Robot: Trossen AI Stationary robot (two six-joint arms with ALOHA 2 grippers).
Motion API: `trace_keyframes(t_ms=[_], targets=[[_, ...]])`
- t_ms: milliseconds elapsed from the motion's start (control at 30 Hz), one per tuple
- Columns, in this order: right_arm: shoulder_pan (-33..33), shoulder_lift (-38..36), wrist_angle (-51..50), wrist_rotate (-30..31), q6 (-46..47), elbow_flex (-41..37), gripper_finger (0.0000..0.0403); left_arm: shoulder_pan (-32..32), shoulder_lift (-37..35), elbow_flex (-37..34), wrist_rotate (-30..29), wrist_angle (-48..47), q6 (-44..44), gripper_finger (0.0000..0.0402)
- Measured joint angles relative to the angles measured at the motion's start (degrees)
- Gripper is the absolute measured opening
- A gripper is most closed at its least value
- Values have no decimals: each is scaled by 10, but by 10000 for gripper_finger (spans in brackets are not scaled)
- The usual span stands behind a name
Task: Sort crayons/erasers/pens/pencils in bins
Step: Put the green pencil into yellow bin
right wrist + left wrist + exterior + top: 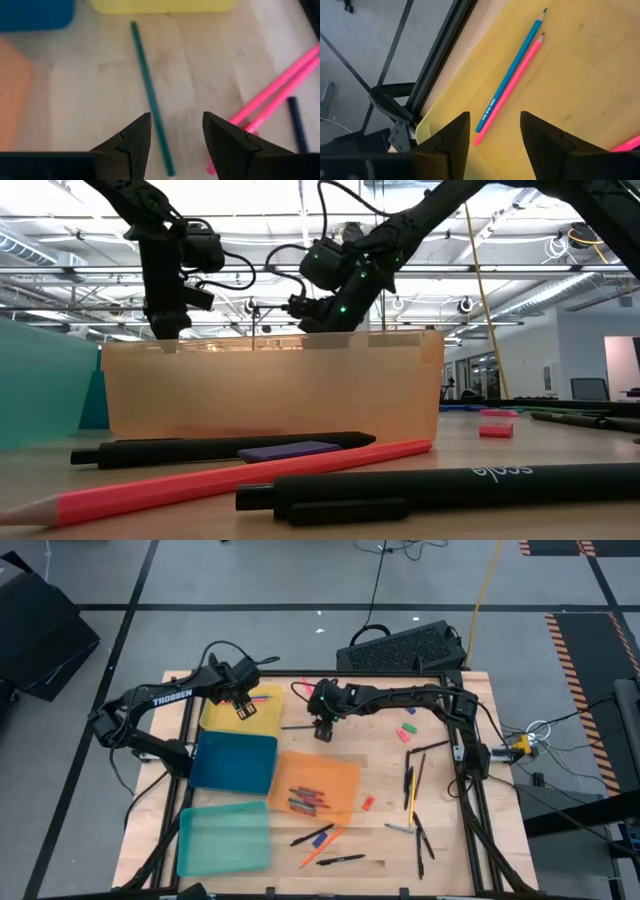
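High view: crayons [307, 799] in orange bin [322, 783], pencils [250, 698] in yellow bin [240, 720].

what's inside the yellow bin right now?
In the yellow bin: a blue pencil and a pink pencil side by side, another pink tip at the edge. The open left claw hides the part beneath it.

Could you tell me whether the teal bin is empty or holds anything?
Empty: the high view shows nothing inside the teal bin, just bare plastic.
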Motion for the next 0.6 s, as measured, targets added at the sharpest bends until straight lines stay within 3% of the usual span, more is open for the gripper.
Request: trace_keyframes(t_ms=[600], targets=[[-4, 49, -24, -25, 2, 0, 122, 0, 0, 0, 15, 2, -2, 177]])
